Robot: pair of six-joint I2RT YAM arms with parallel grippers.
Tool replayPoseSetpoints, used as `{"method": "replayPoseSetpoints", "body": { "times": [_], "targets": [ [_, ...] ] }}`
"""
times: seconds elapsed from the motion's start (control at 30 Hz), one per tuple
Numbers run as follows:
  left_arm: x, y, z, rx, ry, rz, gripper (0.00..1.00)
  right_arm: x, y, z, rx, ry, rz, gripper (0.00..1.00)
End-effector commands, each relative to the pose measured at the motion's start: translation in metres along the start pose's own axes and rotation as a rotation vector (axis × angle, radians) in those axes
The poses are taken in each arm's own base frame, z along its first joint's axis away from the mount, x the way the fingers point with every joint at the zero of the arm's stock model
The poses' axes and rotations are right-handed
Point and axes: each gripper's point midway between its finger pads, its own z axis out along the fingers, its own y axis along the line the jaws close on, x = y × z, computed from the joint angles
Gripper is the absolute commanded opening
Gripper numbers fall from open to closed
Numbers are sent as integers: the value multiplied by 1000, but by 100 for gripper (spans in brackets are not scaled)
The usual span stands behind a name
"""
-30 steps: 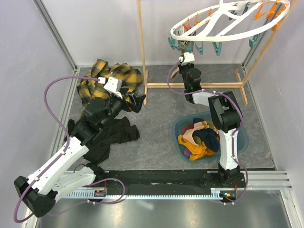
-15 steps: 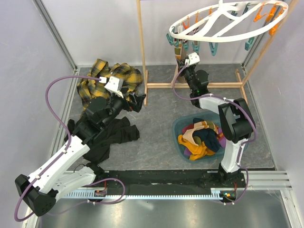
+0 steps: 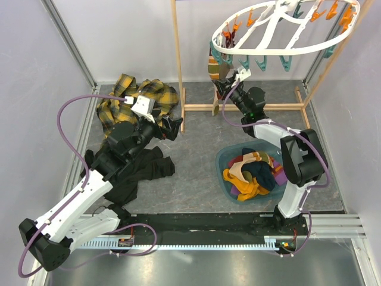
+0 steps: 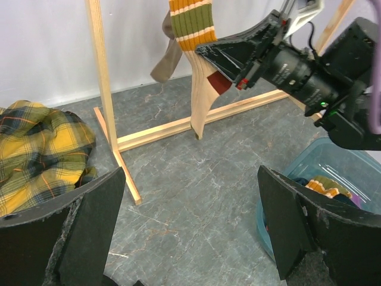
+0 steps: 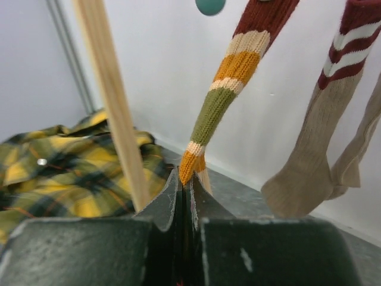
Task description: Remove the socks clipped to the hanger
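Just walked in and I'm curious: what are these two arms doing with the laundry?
The right gripper is shut on a striped sock that hangs from the white hanger. The left gripper hangs open and empty near the wooden stand. Several socks already lie in the blue tub, and a beige sock hangs beside the striped one.

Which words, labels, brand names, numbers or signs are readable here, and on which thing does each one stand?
None is readable.
The hanger, the striped sock, the plaid shirt and the blue bin carry no visible print.
The small red part on the near rail may be a label, but it is too small to read.
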Motion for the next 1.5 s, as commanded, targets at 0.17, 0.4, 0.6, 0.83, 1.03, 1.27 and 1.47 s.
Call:
{"method": "replayPoseSetpoints", "body": {
  "times": [0.17,0.4,0.6,0.83,1.03,1.27,1.47],
  "targets": [
    [-30,1,0,-22,-52,6,99,-61,56,-30,-208,-114,124,0],
    [-54,-16,13,38,9,-24,99,-76,68,-55,-229,-125,150,0],
    [-76,-40,39,141,45,-117,96,-70,78,-75,-244,-80,151,0],
    [-117,-52,61,209,20,-159,95,-55,94,-98,-315,48,126,6],
    [-139,-61,94,336,24,-237,89,-69,96,-106,-308,12,122,7],
    [-148,-66,134,442,36,-282,83,-77,94,-109,-301,1,121,6],
    [-132,-65,165,491,47,-286,81,-83,93,-112,-309,0,114,7]
  ]
}}
